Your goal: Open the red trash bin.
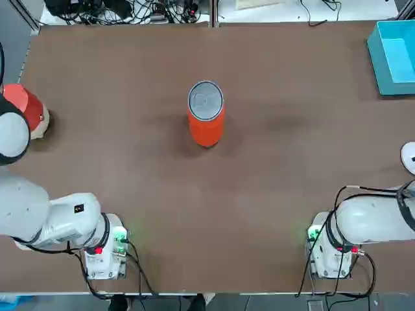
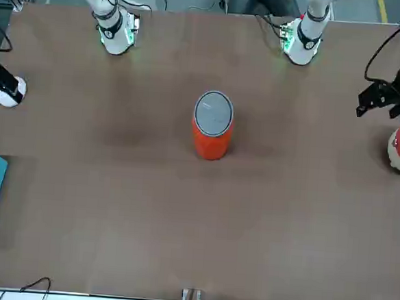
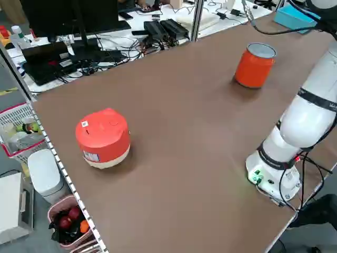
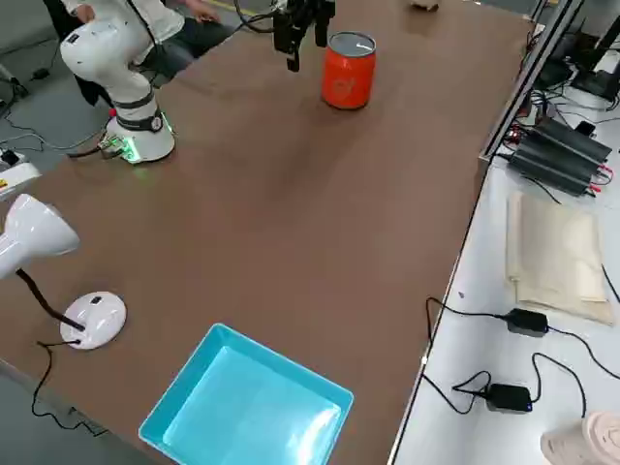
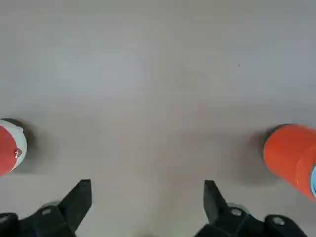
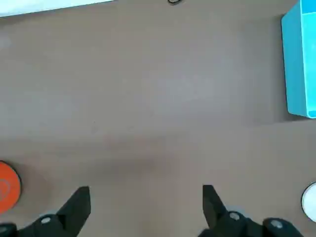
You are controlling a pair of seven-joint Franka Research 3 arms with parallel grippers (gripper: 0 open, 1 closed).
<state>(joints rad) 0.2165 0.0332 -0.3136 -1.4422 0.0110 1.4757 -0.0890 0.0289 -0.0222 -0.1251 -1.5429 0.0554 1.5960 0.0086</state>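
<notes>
Hovering high over the table's left edge, the left gripper [image 5: 144,202] has its two dark fingers spread wide apart with nothing between them. The right gripper [image 6: 143,207] hangs the same way over the right edge, fingers apart and empty. Neither is near the work.

Moving outward, the red trash bin [image 1: 206,121] stands upright and alone near the middle of the brown table [image 1: 130,84], well apart from both grippers. Its round grey swing lid [image 1: 205,101] lies flat and closed inside the silver rim.

Farther out, a red cylinder with a beige end [image 3: 103,138] sits at the robot's left edge, below the left gripper. A blue tray [image 1: 393,56] lies at the far right corner, and a small white lamp base [image 4: 92,318] rests at the right edge.

By this view, the task looks not yet begun: the lid is shut and untouched, so approaching the bin and pushing its lid open all remains.
</notes>
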